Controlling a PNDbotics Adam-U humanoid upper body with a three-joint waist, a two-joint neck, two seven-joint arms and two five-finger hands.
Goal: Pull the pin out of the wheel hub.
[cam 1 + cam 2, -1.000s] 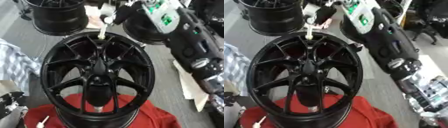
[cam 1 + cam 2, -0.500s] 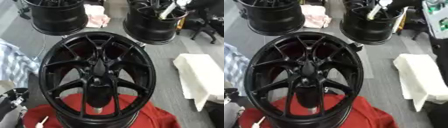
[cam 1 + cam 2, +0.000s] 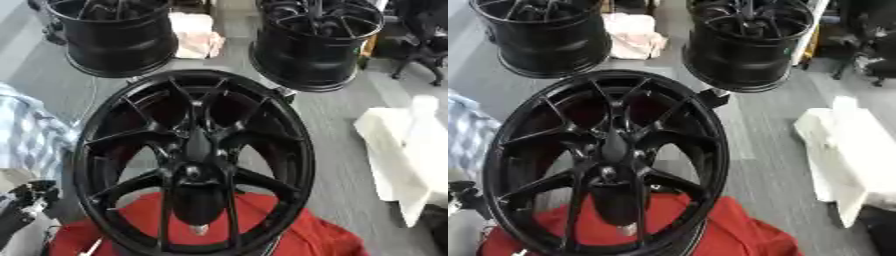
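Hand on the left first: the left hand [image 3: 28, 199] sits dark in the lower left corner, just outside the wheel's rim. I cannot tell whether it is open or closed. The right hand is in neither view.

A checked cloth [image 3: 24, 127] lies along the left edge. Next comes the wheel hub [image 3: 197, 147], black and many-spoked, tilted with its face up toward me. Its near edge rests on a red cloth [image 3: 302, 232].

I see no obvious pin on the rim or at the centre. One candidate is a small pale stub [image 3: 199, 229] low on the wheel, at the near end of the bottom spoke. It lies right of the left hand and slightly lower, with the rim and a spoke gap between them. It looks end-on, so I cannot read its long axis. By my read the left hand is the nearer one for any reach there.

Further back stands a left rear wheel [image 3: 109, 37]. A pinkish rag [image 3: 197, 35] lies between it and a right rear wheel [image 3: 319, 45]. Both rear wheels stand like open barrels, and I make out only spokes inside them. A white cloth [image 3: 411, 145] is draped over a raised stand at far right, well apart from the wheel.
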